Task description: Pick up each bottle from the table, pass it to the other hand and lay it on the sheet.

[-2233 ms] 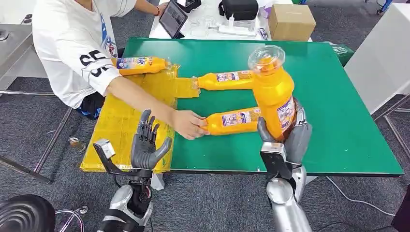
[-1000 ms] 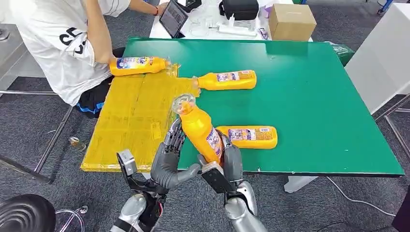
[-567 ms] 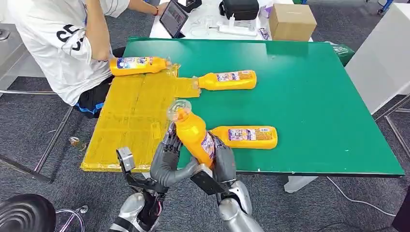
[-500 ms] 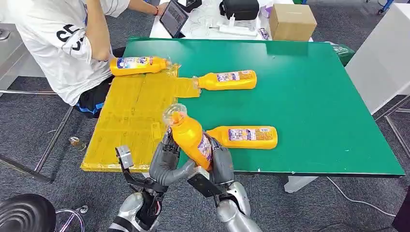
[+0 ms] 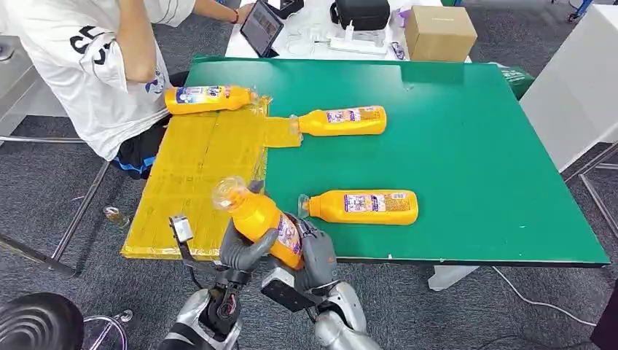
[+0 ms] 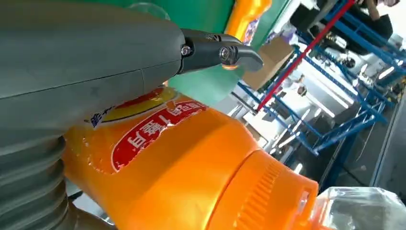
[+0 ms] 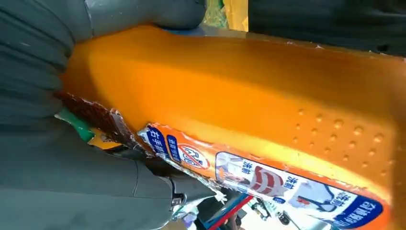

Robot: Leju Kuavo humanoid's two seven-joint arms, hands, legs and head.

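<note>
Both hands meet at 6 o'clock, just off the table's (image 5: 466, 146) near edge. The right hand (image 5: 315, 255) wraps the orange bottle (image 5: 264, 222), the left hand still open on the opposite side, palms facing. The bottle tilts, its clear cap toward 10 o'clock over the yellow sheet (image 5: 197, 168).

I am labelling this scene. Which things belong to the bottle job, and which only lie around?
Job: held bottle, left hand, right hand, bottle near the table edge, middle bottle, bottle on the sheet, yellow sheet.

Lying about: cardboard box, tablet, black bag.
</note>
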